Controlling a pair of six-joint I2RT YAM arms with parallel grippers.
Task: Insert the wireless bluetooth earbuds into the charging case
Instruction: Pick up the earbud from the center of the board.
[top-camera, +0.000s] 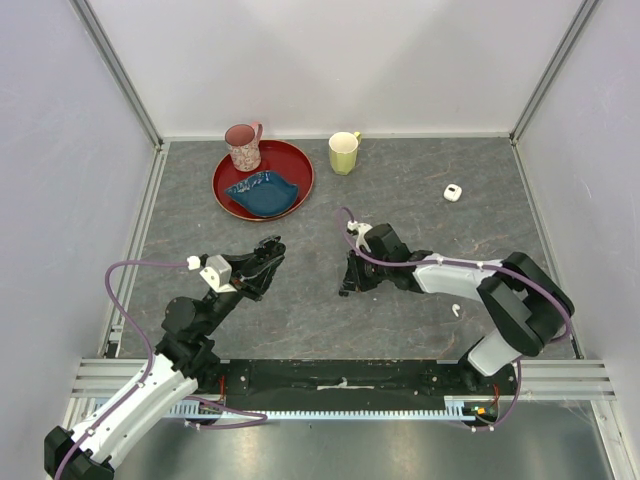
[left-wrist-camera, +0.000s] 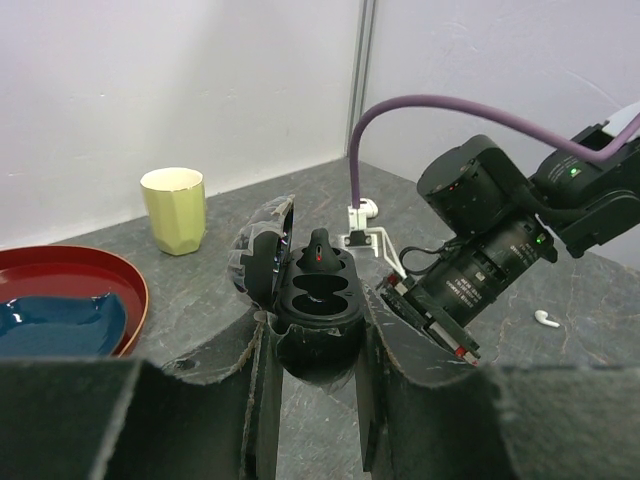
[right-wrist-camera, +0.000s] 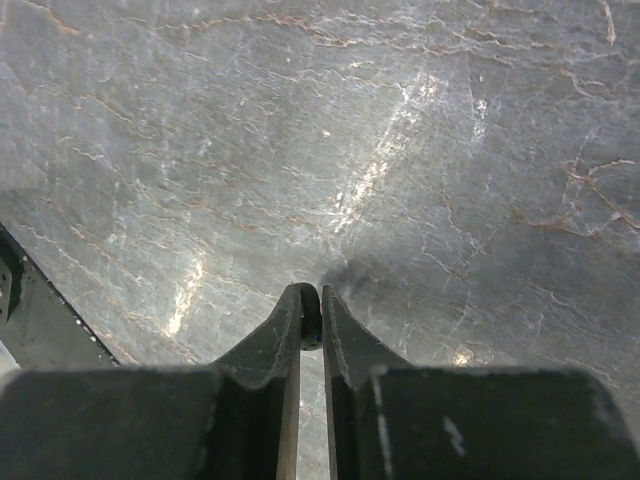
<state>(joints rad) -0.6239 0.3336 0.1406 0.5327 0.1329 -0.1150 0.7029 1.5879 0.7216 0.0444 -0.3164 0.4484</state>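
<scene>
Here, left gripper (left-wrist-camera: 312, 345) clamps the rounded black case (left-wrist-camera: 318, 300); right gripper (right-wrist-camera: 310, 303) pinches a dark nub (right-wrist-camera: 311, 328).

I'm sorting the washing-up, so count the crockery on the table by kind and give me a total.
Mugs: 2, a pink mug and a yellow mug
Plate: 1, red
Dish: 1, blue, on the plate
Total: 4
</scene>
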